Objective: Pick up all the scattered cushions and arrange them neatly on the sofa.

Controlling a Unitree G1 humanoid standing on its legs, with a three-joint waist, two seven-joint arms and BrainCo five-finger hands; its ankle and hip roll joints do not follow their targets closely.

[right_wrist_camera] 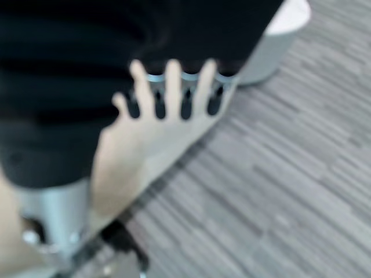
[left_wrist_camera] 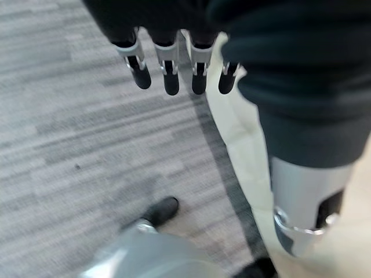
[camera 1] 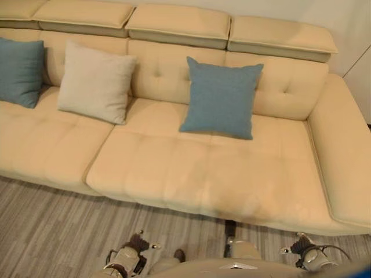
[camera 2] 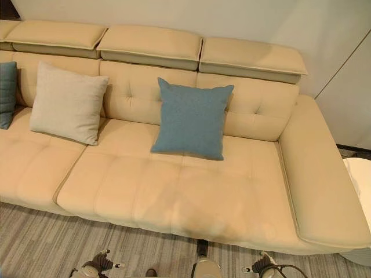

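both hands hang low over the grey striped carpet floor [left_wrist_camera: 87, 139] in front of the sofa: the left hand [left_wrist_camera: 168, 63] with fingers straight and relaxed, holding nothing, and the right hand [right_wrist_camera: 174, 95] likewise loose and empty. no writing or label can be read on anything. three square fabric cushions lean upright against the backrest of the long cream tufted sofa [camera 1: 191, 168]: a teal cushion [camera 1: 18, 72] at the far left, a pale beige cushion [camera 1: 95, 83] just beside it, and another teal cushion [camera 1: 220, 97] well apart to the right. a white round object [camera 2: 360, 179] stands past the sofa's right arm.
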